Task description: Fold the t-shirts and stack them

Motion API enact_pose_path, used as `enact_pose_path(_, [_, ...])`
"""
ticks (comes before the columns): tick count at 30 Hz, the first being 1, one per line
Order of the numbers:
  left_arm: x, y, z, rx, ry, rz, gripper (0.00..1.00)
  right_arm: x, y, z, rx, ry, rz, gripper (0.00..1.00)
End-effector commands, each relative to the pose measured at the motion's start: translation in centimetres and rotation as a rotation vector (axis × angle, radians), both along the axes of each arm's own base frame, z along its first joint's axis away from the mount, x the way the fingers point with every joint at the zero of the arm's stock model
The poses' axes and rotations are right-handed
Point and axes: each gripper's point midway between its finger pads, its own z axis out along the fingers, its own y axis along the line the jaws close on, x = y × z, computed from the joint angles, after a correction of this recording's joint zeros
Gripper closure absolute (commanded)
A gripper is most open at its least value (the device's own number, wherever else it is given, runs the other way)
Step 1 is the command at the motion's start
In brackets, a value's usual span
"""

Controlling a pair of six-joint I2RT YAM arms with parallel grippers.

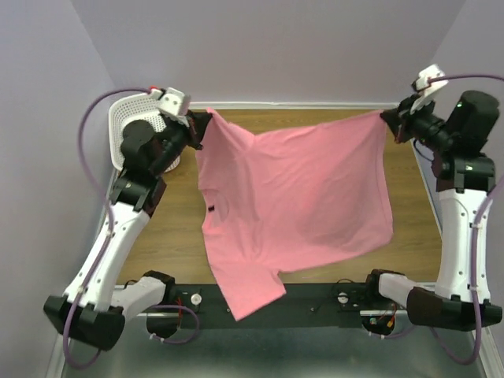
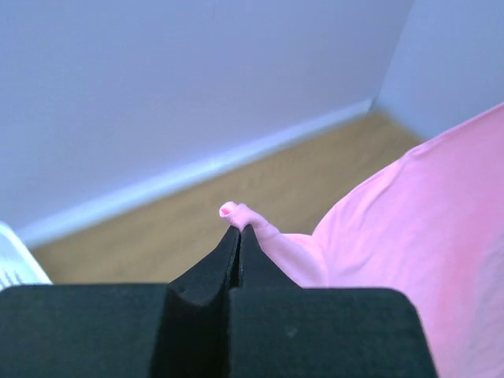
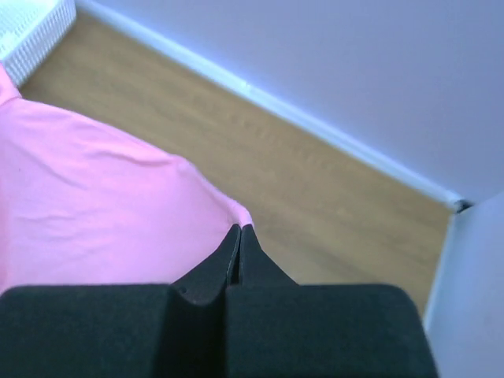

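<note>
The bench (image 1: 169, 232) is bare wood, and my shirt (image 1: 299, 189) covers most of its middle. The shirt's far edge is pulled taut between my two pincers, near the bench's far edge. From there the cloth slopes towards me. One sleeve spills over the near edge onto the dark rail between my bases. The neck faces the left side.

My left arm (image 1: 102, 252) climbs from its base at the near-left corner with the elbow swung out past the left edge. Its forearm leans towards the far-left corner and the wrist is turned inward. My right arm (image 1: 457, 236) stands steeply along the right edge. Its wrist is bent over to the left, above the far-right corner.

The white basket (image 1: 130, 118) sits at the far-left corner, partly behind my left forearm.

My left pincer (image 1: 206, 118) is pressed together on a bunched bit of the shirt's far-left end. In the left wrist view a small pink nub pokes out past the fingertips. My right pincer (image 1: 387, 118) is pinching the far-right corner of the shirt, with only a sliver of cloth between the tips.

A small dark label (image 1: 211, 209) shows at the neck.
</note>
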Motion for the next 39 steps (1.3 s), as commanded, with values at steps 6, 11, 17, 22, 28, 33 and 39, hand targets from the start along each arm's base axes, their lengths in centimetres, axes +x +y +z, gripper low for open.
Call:
enact_pose_path(6, [-18.4, 4.1, 25.7, -0.313, -0.726, -0.099, 1.00, -8.8, 1.0, 21.9, 0.077, -0.481, -0.059, 0.99])
enact_pose_path(11, [-27.6, 6.4, 32.9, -0.403, -0.937, -0.170, 1.00, -15.9, 0.4, 31.2, 0.105, -0.757, -0.149, 0.99])
enact_pose_path(17, [-33.5, 8.2, 36.9, -0.458, -1.077, -0.195, 1.00, -22.5, -1.3, 36.8, 0.122, -0.998, -0.285, 0.99])
enact_pose_path(22, [-31.5, 8.9, 37.4, -0.477, -1.049, -0.114, 1.00, -21.3, -2.4, 36.1, 0.098, -0.973, -0.342, 0.99])
enact_pose_path(28, [-20.1, 6.3, 31.0, -0.429, -0.818, -0.033, 1.00, -12.3, -2.9, 27.3, 0.036, -0.689, -0.315, 0.99])
enact_pose_path(33, [-9.1, 3.0, 21.0, -0.375, -0.556, -0.005, 1.00, -6.2, -3.9, 15.6, -0.017, -0.459, -0.314, 0.99])
enact_pose_path(39, [4.4, -0.8, 2.6, -0.299, -0.160, 0.069, 1.00, 1.2, -3.9, -3.5, -0.039, -0.159, -0.243, 0.99])
